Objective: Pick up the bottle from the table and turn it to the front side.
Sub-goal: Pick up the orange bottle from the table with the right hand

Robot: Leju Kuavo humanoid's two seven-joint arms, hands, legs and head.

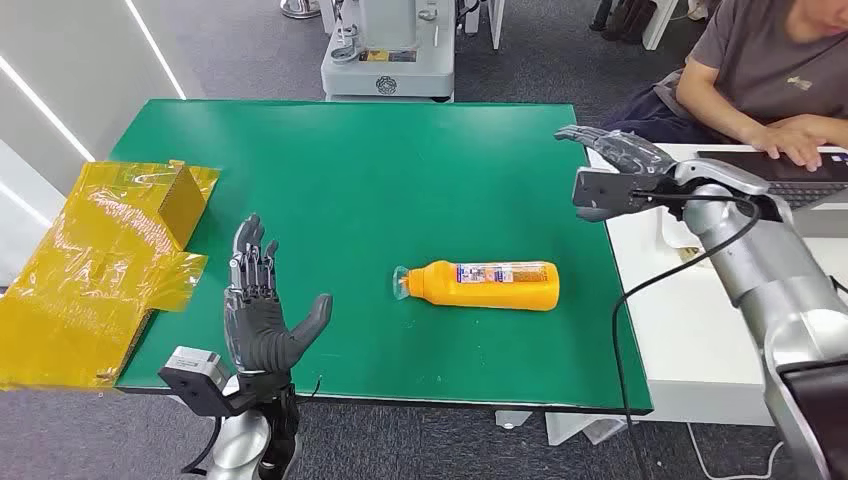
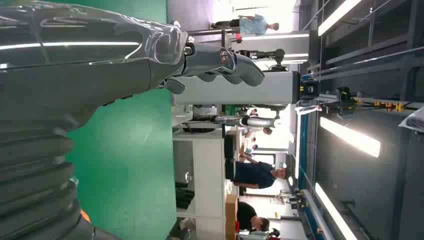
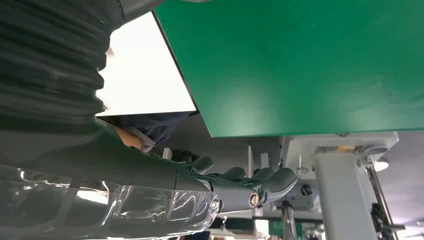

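Nearest you, at the table's front edge, your left hand stands upright with palm facing inward and fingers spread; it holds nothing and touches nothing. The left wrist view confirms this: the fingers are extended with only the room's background beyond them.

Further in, near the middle of the green table, the orange bottle lies on its side, its clear cap end pointing toward your left hand and its base toward the right edge. A strip of printed label shows along its upper side. The bottle is well apart from both hands.

Further back and to the right, your right hand is raised above the table's right edge, next to the white desk. Its fingers are extended and loose, gripping nothing; the right wrist view shows the fingertips free beyond the table's far edge.

Beyond that, a person sits at a laptop on the white desk. Yellow film sheeting lies off the table's left side.

Assessment: the pick-up has not begun; you are at the approach step. The right hand appears the closer of the two. The next move calls for bringing a hand down to the bottle's body, closing around its width, lifting it, then rotating it until the front label faces you. A smooth bottle lying flat is likely to roll if nudged off-centre.
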